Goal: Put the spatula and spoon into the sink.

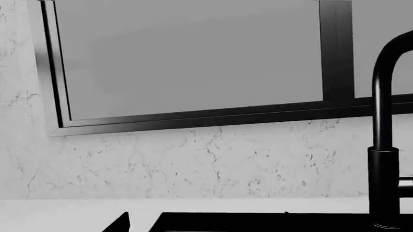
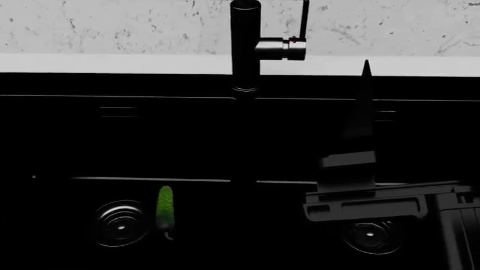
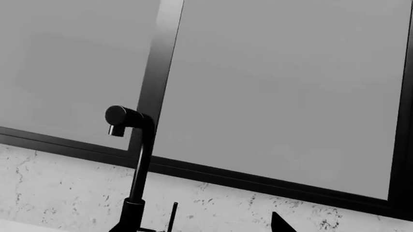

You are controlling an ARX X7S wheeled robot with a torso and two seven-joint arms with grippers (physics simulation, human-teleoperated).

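Neither spatula nor spoon shows in any view; only a cucumber lies in the left basin of the sink, beside its drain. The right gripper hovers over the right basin; whether it is clenched I cannot tell. The left gripper is barely seen. Best to look toward the counter and find the tools first.

My right hand hides part of the sink beyond it, and I cannot tell whether its fingers are apart or together. Below it my arm runs off the head view's edge. My left hand is barely a dark tip at its wrist view's edge. The faucet is cut off above. Left of my right hand, the cucumber's lower end fades into blackness.
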